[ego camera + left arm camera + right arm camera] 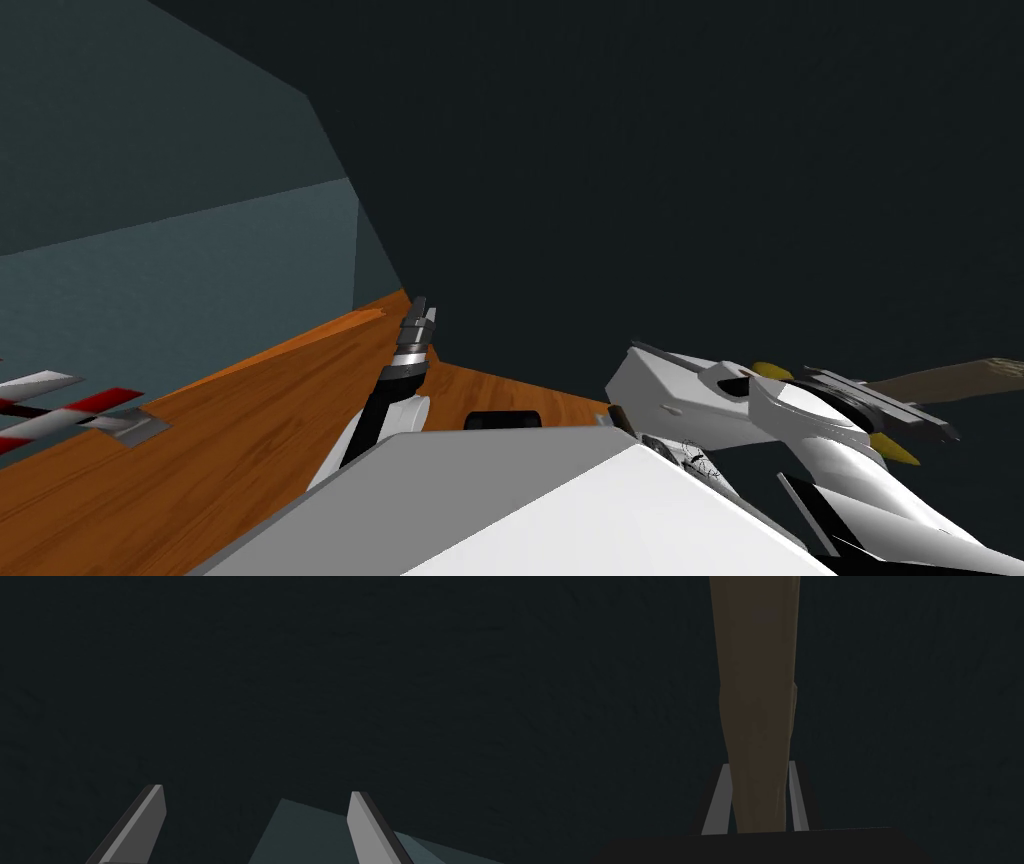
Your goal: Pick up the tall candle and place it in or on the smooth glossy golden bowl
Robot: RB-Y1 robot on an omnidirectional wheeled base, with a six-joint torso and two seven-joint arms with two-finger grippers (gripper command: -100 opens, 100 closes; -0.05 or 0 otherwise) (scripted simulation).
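The candle (757, 701) is clamped in the right gripper (759, 764), whose two thin fingers (719, 801) press flat against its sides near one end. From there it runs straight out ahead of the gripper, well past the fingertips. It is a long, plain bar of dull olive brown with no gloss. Its sides are slightly uneven, with a small step on one edge about halfway along and a faint paler square patch further out. In the head view the candle (960, 378) reads lighter, a tan colour, and lies close to level, sticking out sideways from the gripper. Ahead of the gripper, behind the candle, there is a dark wall (912, 701).

The left gripper (256, 789) holds nothing, its fingers spread wide apart. In the head view it (422, 312) points forward over an orange wood-grained surface (230, 440). Well off to its left on that surface lies a red-and-white striped thing (60, 405).
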